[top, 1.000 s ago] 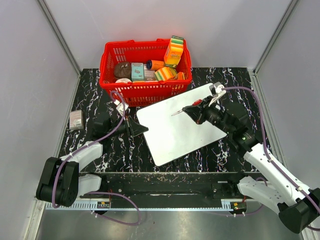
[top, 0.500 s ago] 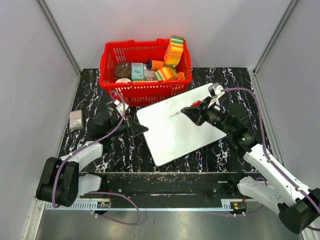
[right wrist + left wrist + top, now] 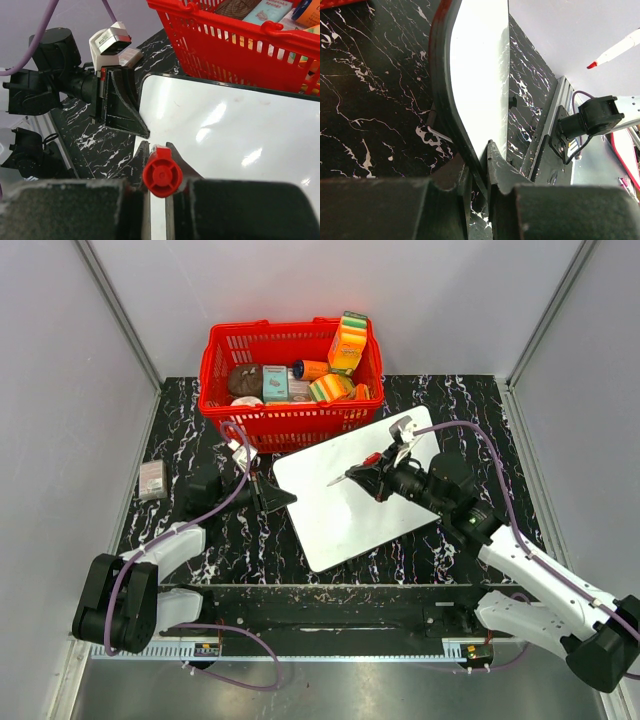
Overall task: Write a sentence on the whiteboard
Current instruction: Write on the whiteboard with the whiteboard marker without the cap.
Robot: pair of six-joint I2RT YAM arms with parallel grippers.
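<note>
Right claw (image 3: 378, 478), clamped on the red marker (image 3: 348, 473), has shifted left over the whiteboard (image 3: 350, 525) at table (image 3: 460, 405) centre. Left claw (image 3: 280, 498) pinches the board's left edge; surface blank, so writing likely not begun.

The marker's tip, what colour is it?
Red tip on the white marker; the left wrist view shows it best.
</note>
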